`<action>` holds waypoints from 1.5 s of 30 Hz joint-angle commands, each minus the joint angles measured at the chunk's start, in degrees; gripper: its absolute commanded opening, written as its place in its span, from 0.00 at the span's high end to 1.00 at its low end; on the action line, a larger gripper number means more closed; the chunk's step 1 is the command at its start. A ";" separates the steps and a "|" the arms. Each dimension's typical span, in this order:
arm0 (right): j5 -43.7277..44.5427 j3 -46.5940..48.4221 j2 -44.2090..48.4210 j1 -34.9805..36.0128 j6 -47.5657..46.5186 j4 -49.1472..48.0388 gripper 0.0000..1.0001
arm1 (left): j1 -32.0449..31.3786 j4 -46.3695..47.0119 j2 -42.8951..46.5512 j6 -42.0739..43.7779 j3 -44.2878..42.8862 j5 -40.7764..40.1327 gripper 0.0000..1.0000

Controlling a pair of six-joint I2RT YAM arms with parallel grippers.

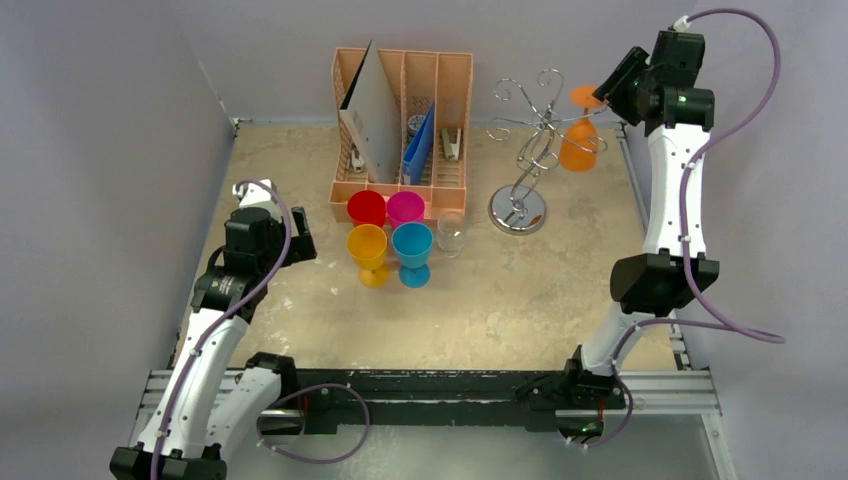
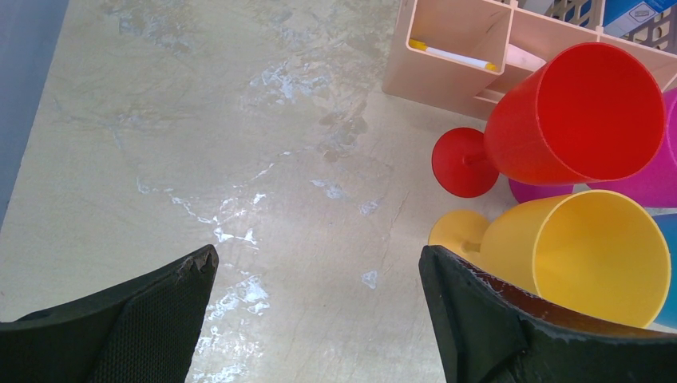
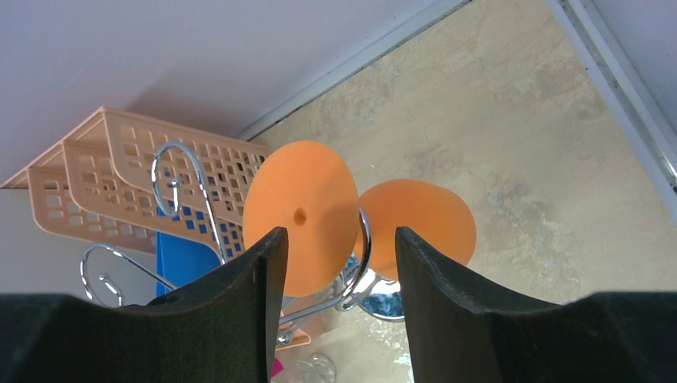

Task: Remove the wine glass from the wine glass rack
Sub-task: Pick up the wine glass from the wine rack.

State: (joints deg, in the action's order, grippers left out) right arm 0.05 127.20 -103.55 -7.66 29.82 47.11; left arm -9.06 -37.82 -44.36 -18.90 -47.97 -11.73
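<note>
An orange wine glass hangs upside down from a right-hand arm of the silver wire wine glass rack, at the back right of the table. My right gripper hovers just above the glass's foot. In the right wrist view the round orange foot faces me beyond the fingertips, partly behind the left finger, with the bowl lower down. A curled arm of the rack cradles the stem. My right gripper is open, touching nothing. My left gripper is wide open over bare table.
A peach slotted organiser stands at the back centre. In front of it are red, magenta, yellow and blue goblets and a clear glass. A wall runs close behind the rack.
</note>
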 commanded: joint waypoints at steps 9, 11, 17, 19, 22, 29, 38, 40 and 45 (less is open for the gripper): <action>-5.66 6.93 -4.13 -0.60 -1.82 -1.89 0.51 | 0.36 1.09 0.35 0.61 -0.49 -0.26 0.05; -7.32 8.18 -5.27 -0.58 -2.91 -1.57 0.51 | 0.36 1.02 0.28 0.61 -0.50 -0.39 0.05; -8.34 8.48 -6.31 -0.60 -5.25 -0.53 0.55 | 0.36 1.00 0.25 0.56 -0.50 -0.32 0.05; -8.29 7.70 -5.91 -0.59 -5.75 -1.02 0.58 | 0.36 1.02 0.21 0.53 -0.52 -0.24 0.05; -7.19 7.62 -5.59 -0.60 -6.77 -0.88 0.64 | 0.36 1.03 0.15 0.58 -0.51 -0.23 0.05; -6.81 7.78 -5.21 -0.60 -7.70 -1.01 0.73 | 0.36 1.09 -0.02 0.44 -0.52 -0.21 0.05; -5.13 6.91 -4.16 -0.56 -8.56 -1.76 0.88 | 0.36 1.06 -0.03 0.35 -0.43 0.12 0.05; -5.06 6.92 -3.88 -0.59 -8.66 -2.12 0.90 | 0.36 1.08 -0.12 0.35 -0.48 0.32 0.05; -5.79 6.03 -2.82 -0.59 -8.15 -2.16 0.97 | 0.36 1.09 -0.31 0.44 -0.48 0.45 0.05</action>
State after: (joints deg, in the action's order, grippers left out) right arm -5.56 134.28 -109.73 -8.51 22.55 45.43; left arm -9.06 -37.85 -44.53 -18.90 -47.97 -11.73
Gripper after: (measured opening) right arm 0.074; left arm 0.952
